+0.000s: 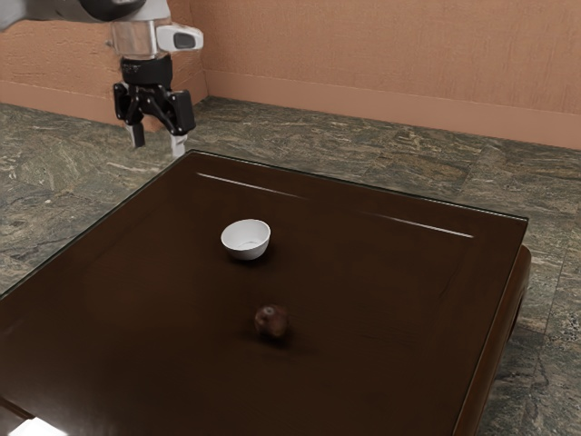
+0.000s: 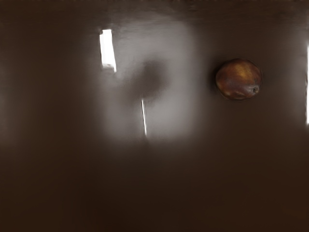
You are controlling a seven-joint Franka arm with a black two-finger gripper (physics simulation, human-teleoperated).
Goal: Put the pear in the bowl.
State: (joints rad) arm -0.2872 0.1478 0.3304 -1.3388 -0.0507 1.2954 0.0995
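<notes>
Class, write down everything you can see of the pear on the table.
The pear is plump and nearly round, reddish brown with a golden-orange patch; its skin looks smooth and slightly glossy. One end has a small dark spot in a greyish area; whether that is the stem end, I cannot tell. It looks whole. It rests on the dark brown table, outside the white bowl, touching only the tabletop.

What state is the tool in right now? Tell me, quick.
Tool: open, its two fingers apart, holding nothing.
</notes>
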